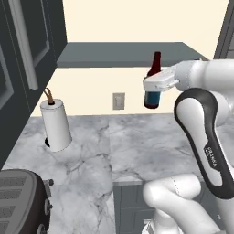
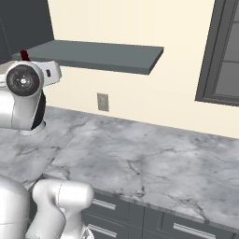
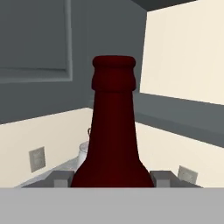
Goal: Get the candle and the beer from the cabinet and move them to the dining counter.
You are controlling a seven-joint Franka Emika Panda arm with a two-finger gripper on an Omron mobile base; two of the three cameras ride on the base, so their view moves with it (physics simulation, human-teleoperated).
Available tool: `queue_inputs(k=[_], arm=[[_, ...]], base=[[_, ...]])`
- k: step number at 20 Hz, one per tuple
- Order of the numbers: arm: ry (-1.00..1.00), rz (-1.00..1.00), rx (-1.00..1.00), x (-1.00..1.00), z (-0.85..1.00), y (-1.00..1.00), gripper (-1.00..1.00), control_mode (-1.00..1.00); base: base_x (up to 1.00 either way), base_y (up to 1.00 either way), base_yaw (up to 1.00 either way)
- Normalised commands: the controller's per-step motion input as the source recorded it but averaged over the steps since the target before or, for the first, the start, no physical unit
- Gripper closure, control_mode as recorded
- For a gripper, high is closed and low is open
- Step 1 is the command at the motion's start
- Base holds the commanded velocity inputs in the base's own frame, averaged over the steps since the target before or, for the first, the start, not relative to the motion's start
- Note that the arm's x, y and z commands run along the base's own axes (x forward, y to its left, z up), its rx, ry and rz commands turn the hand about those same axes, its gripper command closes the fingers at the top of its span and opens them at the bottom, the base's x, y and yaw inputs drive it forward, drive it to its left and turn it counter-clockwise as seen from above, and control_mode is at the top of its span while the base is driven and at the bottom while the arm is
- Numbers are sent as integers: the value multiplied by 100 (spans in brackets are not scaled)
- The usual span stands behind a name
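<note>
Left base view: one beer, upright, clamped in gripper, in mid-air
cabinet: one, upper left
paper-towel roll: one, lower left
wall outlet: one

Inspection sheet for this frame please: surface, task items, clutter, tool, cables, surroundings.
Surface: marble worktop, veined grey-white, with dark drawers below its front edge.
Job's things: beer bottle upright in the air in front of the grey shelf, off the board and above the worktop; blue label low on its body. Candle: nothing seen.
Clutter: paper-towel roll leaning on its holder at the left; toaster at the near left corner.
Tool: tool closed around the bottle's body, neck rising between the fingers in the hand view.
Cables: nothing seen.
Surroundings: cream wall with a wall socket; dark tall cupboard at left; dark-framed window at right.
</note>
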Motion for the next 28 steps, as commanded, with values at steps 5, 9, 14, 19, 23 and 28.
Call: queue_inputs(k=[5, 9, 14, 19, 23, 28], arm=[[2, 0, 0, -27, -46, -25, 100, -100], [2, 0, 0, -17, -41, -14, 100, -100], [1, 1, 0, -15, -24, -10, 100, -100], [0, 0, 0, 0, 0, 0, 100, -100], [0, 0, 0, 0, 0, 0, 100, 100], [0, 0, 0, 0, 0, 0, 100, 100]], base=[[0, 0, 0], [0, 0, 0], [0, 0, 0], [0, 0, 0], [0, 0, 0], [0, 0, 0]])
